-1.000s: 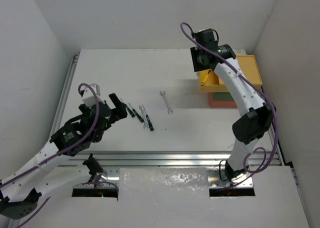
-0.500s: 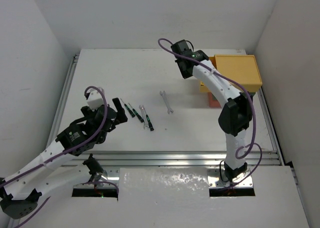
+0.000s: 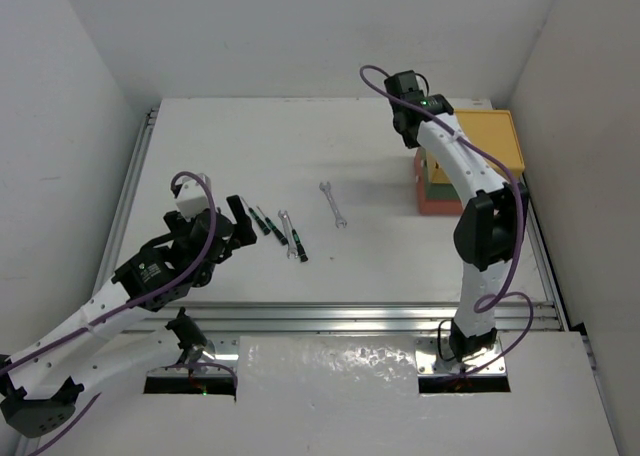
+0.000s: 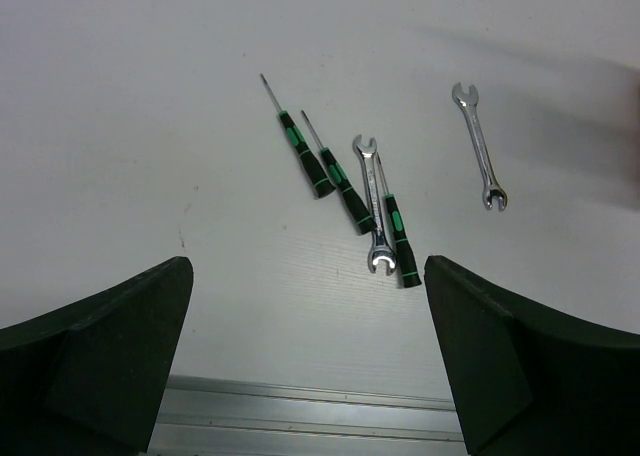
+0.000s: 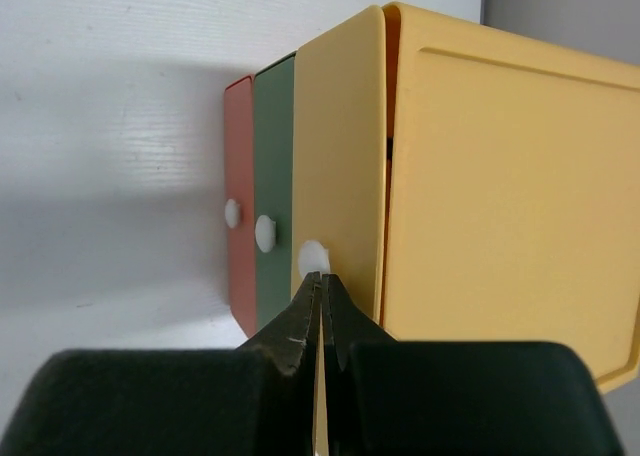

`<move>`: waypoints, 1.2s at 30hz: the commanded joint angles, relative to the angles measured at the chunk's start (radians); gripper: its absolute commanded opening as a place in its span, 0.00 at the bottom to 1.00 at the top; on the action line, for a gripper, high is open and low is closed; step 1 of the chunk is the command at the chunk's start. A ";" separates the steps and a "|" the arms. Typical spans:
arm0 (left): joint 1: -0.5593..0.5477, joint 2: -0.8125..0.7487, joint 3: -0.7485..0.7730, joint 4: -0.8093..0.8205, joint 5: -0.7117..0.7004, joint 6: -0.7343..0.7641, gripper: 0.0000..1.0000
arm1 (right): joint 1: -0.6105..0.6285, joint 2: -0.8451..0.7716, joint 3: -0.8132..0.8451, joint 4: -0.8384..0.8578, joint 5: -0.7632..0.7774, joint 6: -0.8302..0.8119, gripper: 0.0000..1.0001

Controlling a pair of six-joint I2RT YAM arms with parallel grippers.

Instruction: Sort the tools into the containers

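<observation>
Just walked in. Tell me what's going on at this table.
Two robot arms are sorting small tools into a stack of drawers. The right gripper, shut, has its tips at the white knob on the yellow top drawer. The left gripper hangs open over the table, holding nothing. Below it lie three green-handled screwdrivers and two wrenches. One wrench touches a screwdriver and the other lies apart. None is picked up yet.

Bright, even light, soft shadows on the table (image 3: 230, 146), blurred wrist-view foregrounds.
</observation>
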State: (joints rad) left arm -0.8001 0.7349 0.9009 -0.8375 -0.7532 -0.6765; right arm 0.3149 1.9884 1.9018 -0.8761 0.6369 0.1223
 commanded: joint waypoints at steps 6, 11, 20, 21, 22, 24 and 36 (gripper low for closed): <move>-0.010 -0.020 -0.005 0.052 0.020 0.032 1.00 | 0.000 -0.036 -0.032 0.049 0.038 -0.070 0.00; -0.010 -0.014 -0.005 0.048 0.025 0.032 1.00 | -0.002 -0.045 -0.050 0.060 0.059 -0.099 0.01; -0.010 -0.025 -0.008 0.055 0.031 0.035 1.00 | -0.008 -0.065 -0.087 0.066 0.084 -0.105 0.03; -0.010 -0.025 -0.010 0.055 0.031 0.037 1.00 | -0.008 -0.068 -0.087 0.066 0.070 -0.102 0.04; -0.010 -0.025 -0.010 0.055 0.031 0.037 1.00 | -0.007 -0.072 -0.089 0.066 0.063 -0.102 0.05; -0.010 -0.023 -0.011 0.058 0.032 0.037 1.00 | -0.004 -0.091 -0.105 0.071 0.043 -0.108 0.16; -0.010 0.138 -0.025 0.426 0.382 0.028 1.00 | 0.111 -0.351 -0.254 0.039 -0.258 0.034 0.37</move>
State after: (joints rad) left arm -0.8001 0.8272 0.8837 -0.6407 -0.5213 -0.6548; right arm 0.4114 1.7432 1.6840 -0.8413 0.4435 0.0952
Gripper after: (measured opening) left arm 0.996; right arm 0.358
